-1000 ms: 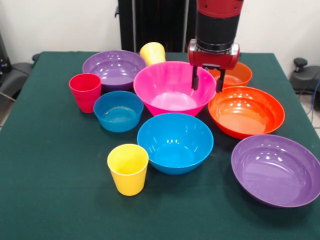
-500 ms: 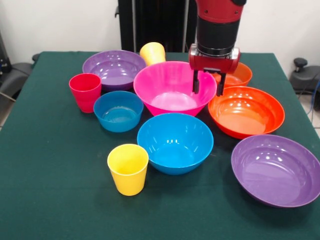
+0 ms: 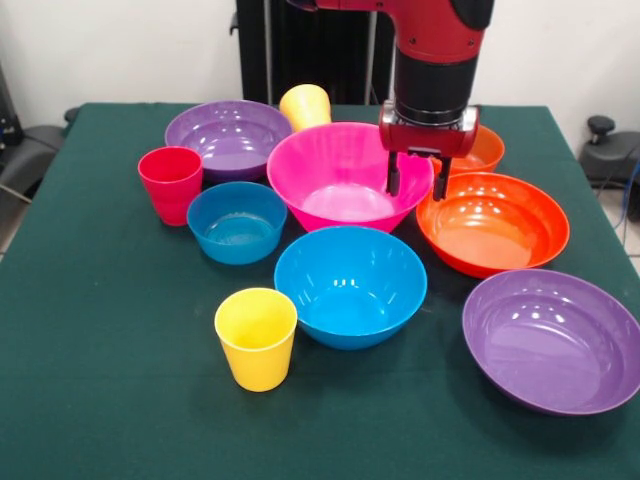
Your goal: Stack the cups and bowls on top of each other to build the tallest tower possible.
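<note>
My gripper (image 3: 417,188) hangs open over the right rim of the big pink bowl (image 3: 335,180), one finger inside the bowl and one outside it. Around it, the bowls sit singly on the green table: a purple one (image 3: 228,135) at the back left, a small blue one (image 3: 237,222), a larger blue one (image 3: 350,285), a wide orange one (image 3: 492,225), a small orange one (image 3: 480,150) behind the gripper, and a purple one (image 3: 552,340) at the front right. A red cup (image 3: 171,183) and a yellow cup (image 3: 256,338) stand upright. Another yellow cup (image 3: 305,105) shows tilted behind the pink bowl. No tower stands.
The green table (image 3: 100,380) has bare cloth along its front and left side. The pink bowl nearly touches the wide orange bowl on its right. Dark chairs stand off both table ends.
The gripper has come down a little, so its fingers now straddle the pink bowl's right rim lower than before. No bowl or cup has moved.
</note>
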You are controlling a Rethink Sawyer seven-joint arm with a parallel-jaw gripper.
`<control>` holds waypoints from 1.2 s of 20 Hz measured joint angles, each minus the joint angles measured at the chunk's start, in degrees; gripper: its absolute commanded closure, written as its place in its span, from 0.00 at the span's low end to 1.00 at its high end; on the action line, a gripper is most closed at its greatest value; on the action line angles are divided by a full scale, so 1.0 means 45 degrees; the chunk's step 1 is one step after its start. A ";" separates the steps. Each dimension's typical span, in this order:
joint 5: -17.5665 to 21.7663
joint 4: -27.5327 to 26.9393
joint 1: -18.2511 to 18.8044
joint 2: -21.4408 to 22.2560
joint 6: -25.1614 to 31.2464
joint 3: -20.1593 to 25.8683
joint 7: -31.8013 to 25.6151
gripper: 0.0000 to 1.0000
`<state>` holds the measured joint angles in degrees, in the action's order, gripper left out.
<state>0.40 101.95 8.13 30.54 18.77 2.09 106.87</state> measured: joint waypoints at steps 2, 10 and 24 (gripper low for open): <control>0.0000 0.0000 -0.0007 -0.0076 -0.0061 0.0017 0.0000 0.00; 0.0000 -0.0002 -0.0080 -0.0021 -0.0056 -0.0007 0.0000 1.00; 0.0005 0.0123 -0.0596 0.0785 0.0035 -0.0282 0.0000 1.00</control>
<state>0.42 102.50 5.45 34.07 18.92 0.82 106.87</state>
